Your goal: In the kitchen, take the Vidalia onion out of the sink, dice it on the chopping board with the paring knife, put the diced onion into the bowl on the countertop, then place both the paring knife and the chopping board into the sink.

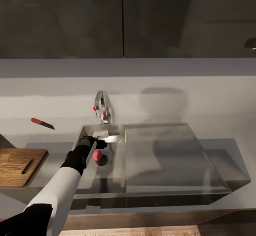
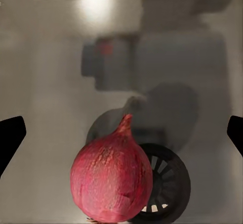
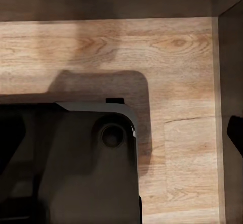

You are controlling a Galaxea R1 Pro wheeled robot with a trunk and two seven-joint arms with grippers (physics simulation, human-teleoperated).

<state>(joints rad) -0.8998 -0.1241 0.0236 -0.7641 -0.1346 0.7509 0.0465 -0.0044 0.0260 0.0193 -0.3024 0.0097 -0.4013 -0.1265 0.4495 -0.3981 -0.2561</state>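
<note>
The pinkish-red Vidalia onion (image 1: pixel 96 154) lies in the basin of the steel sink (image 1: pixel 117 179), touching the round black drain (image 1: pixel 103 160). My left gripper (image 1: pixel 100 146) hangs open just above it inside the basin. In the left wrist view the onion (image 2: pixel 111 176) sits low between the spread fingertips (image 2: pixel 11 137), untouched, beside the drain (image 2: pixel 167 183). The red-handled paring knife (image 1: pixel 42 123) lies on the countertop (image 1: pixel 213 108) to the left of the tap. The wooden chopping board (image 1: pixel 17 166) rests at the left edge. The bowl is out of view. My right gripper (image 3: pixel 121 133) hangs open over floor.
The chrome tap (image 1: pixel 103 107) with its red knob rises behind the basin, close to my left wrist. The flat drainer (image 1: pixel 167 158) takes up the sink's right side. Dark wall cabinets (image 1: pixel 124 19) hang above. In the right wrist view, wooden flooring (image 3: pixel 172 57) and my dark base (image 3: pixel 76 168) show.
</note>
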